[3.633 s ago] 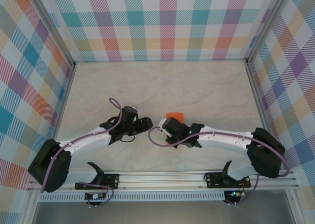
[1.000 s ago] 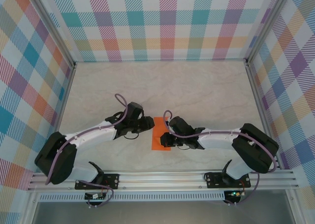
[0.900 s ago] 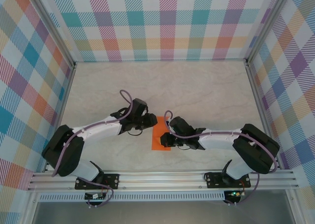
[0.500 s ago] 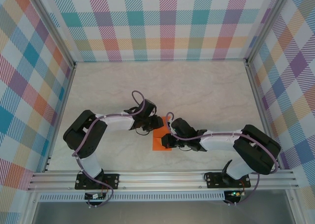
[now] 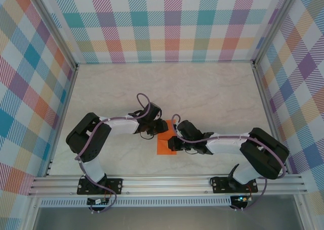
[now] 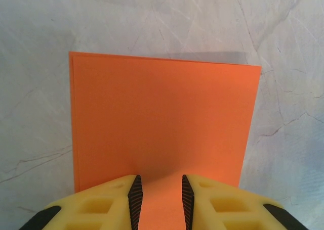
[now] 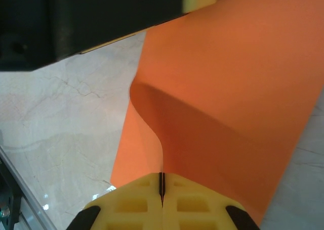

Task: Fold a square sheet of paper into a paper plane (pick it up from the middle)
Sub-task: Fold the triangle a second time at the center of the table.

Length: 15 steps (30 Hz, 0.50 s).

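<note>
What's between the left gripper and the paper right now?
Nothing visible. The left gripper is open, and the surface of the paper shows in the gap between its fingers. The right gripper is shut, pinching a raised fold of the same sheet.

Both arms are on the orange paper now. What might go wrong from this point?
1. The right gripper is shut on a pinched ridge of the orange paper, which buckles up off the table; pulling may tear it or leave a stray crease.
2. The left gripper has its fingers apart over the paper's surface; closing there could wrinkle it or skew the stacked layers.
3. In the top view the grippers sit close together and might collide.
</note>
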Each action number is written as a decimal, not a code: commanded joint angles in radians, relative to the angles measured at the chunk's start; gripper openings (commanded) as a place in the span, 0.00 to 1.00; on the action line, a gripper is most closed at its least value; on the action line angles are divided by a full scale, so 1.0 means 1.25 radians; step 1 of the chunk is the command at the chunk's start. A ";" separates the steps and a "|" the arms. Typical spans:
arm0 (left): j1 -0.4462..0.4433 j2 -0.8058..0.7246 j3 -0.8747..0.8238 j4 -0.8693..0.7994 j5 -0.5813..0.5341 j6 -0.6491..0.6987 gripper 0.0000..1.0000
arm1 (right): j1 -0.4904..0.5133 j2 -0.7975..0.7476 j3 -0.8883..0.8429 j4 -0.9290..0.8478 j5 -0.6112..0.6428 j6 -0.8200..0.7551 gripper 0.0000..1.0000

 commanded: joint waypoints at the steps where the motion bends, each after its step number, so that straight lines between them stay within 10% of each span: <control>1: -0.006 0.011 0.001 -0.056 -0.029 0.033 0.30 | -0.011 -0.017 -0.001 -0.029 0.005 -0.035 0.03; 15: -0.010 0.033 0.032 -0.080 -0.032 0.061 0.29 | -0.054 -0.021 0.046 -0.133 0.009 -0.134 0.05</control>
